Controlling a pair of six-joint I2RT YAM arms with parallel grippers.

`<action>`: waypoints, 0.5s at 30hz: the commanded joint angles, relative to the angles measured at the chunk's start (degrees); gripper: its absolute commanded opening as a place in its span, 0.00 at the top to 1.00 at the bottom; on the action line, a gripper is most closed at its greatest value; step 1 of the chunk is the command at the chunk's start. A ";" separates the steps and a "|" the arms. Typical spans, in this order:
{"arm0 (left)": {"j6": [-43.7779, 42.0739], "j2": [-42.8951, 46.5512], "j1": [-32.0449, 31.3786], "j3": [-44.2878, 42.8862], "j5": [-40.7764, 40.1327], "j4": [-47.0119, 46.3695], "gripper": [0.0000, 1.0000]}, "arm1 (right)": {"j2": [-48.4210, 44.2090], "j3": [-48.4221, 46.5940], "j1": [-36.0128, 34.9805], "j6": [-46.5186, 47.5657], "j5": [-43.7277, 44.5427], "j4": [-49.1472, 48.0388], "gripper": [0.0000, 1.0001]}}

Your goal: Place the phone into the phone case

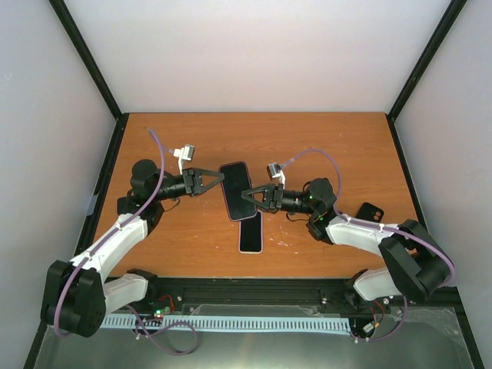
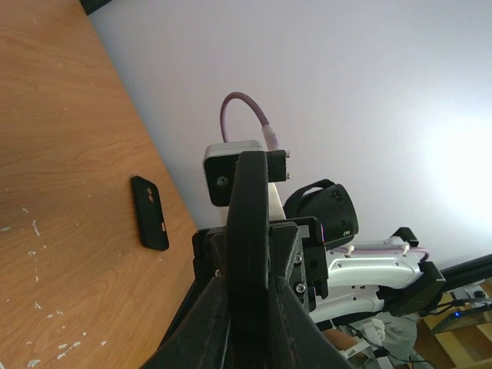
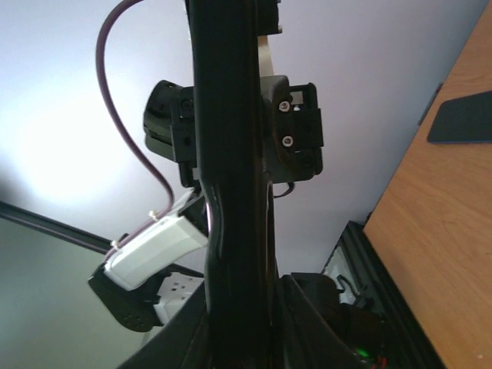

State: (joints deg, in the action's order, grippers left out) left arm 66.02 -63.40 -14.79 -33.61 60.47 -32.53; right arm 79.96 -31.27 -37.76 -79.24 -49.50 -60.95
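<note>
A black phone (image 1: 234,184) hangs above the middle of the table, between both grippers. My left gripper (image 1: 221,178) is shut on its upper left edge. My right gripper (image 1: 247,192) is closing on its right edge. Both wrist views show the phone edge-on: a dark band (image 2: 250,207) rises from the left gripper (image 2: 252,288), and another dark band (image 3: 227,115) rises from the right gripper (image 3: 242,300). A small black phone case (image 1: 370,211) with a camera cutout lies at the table's right side, partly behind the right arm. The left wrist view also shows the case (image 2: 150,213).
A second dark slab with a pale rim (image 1: 250,234) lies flat just below the held phone. The right wrist view shows a dark flat slab (image 3: 461,117) on the wood at its right edge. Black frame posts stand at the back corners.
</note>
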 commanded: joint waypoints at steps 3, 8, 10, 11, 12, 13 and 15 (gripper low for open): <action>-6.78 0.90 -0.16 -5.04 -2.28 11.58 0.89 | -4.93 -1.72 -0.98 5.33 2.20 4.42 0.86; -3.36 0.24 -0.16 -3.24 0.59 7.20 0.68 | -5.49 -1.88 -1.00 2.62 5.10 2.89 0.89; -0.99 -0.04 -0.16 -1.43 1.95 3.67 0.55 | -5.33 -1.57 -1.00 0.73 6.78 0.90 0.89; 0.23 -0.18 -0.21 -0.49 2.54 1.71 0.52 | -5.12 -1.57 -1.00 -0.06 7.66 -0.33 0.89; 1.30 -0.39 -0.35 0.56 3.20 -0.22 0.49 | -4.97 -1.50 -0.99 -0.80 8.45 -1.21 0.89; 2.45 -0.53 -0.52 1.39 3.70 -2.06 0.47 | -4.87 -1.56 -0.96 -1.28 9.33 -1.49 0.89; 3.92 -0.75 -1.14 2.75 4.24 -4.65 0.43 | -4.67 -1.96 -1.00 -1.59 10.93 -1.41 0.89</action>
State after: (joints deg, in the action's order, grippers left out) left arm 65.80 -63.48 -15.03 -33.06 61.93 -29.32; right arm 76.47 -31.33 -38.30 -78.74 -43.13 -56.23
